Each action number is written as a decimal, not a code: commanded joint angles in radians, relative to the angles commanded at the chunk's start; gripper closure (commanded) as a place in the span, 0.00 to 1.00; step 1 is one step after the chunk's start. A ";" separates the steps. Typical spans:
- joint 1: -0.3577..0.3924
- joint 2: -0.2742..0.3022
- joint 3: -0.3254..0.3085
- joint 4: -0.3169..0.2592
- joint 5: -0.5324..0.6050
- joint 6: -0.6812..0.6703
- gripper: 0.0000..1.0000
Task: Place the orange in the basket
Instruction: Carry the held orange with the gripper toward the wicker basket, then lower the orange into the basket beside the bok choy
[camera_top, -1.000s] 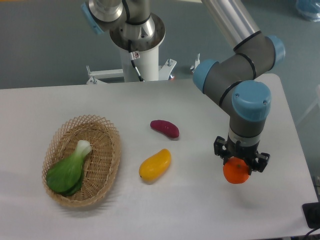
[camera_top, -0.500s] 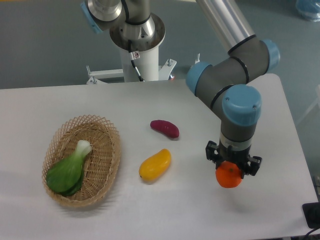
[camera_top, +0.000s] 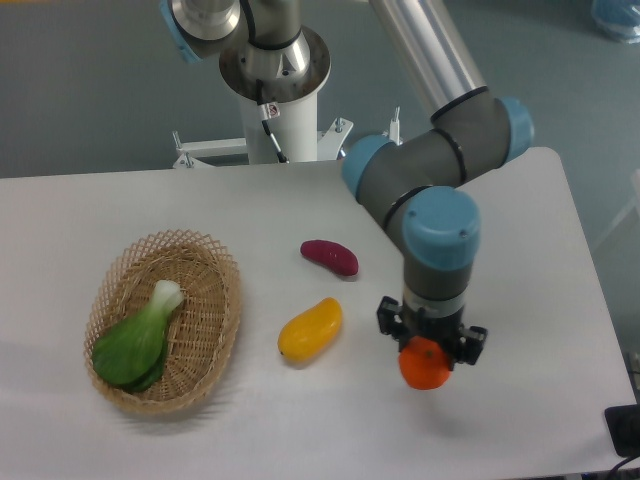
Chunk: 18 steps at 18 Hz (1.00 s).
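My gripper (camera_top: 428, 352) is shut on the orange (camera_top: 424, 366), a small round bright-orange fruit, and holds it above the table at the front right. The basket (camera_top: 212, 275), oval tan wicker, sits at the left of the table, well apart from the gripper. A green leafy vegetable (camera_top: 137, 340) lies inside it.
A yellow-orange mango-like fruit (camera_top: 310, 329) lies between the basket and the gripper. A dark purple elongated vegetable (camera_top: 330, 256) lies behind it. The robot's base column (camera_top: 276, 90) stands at the back edge. A dark object (camera_top: 626, 430) sits at the front right corner.
The gripper has moved left and slightly toward the front with the orange in it, closer to the yellow fruit. Nothing else has moved.
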 joint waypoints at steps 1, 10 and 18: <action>-0.049 0.006 -0.002 -0.030 0.005 -0.020 0.31; -0.242 0.029 -0.028 -0.127 -0.008 -0.060 0.31; -0.331 0.035 -0.065 -0.123 0.000 -0.072 0.29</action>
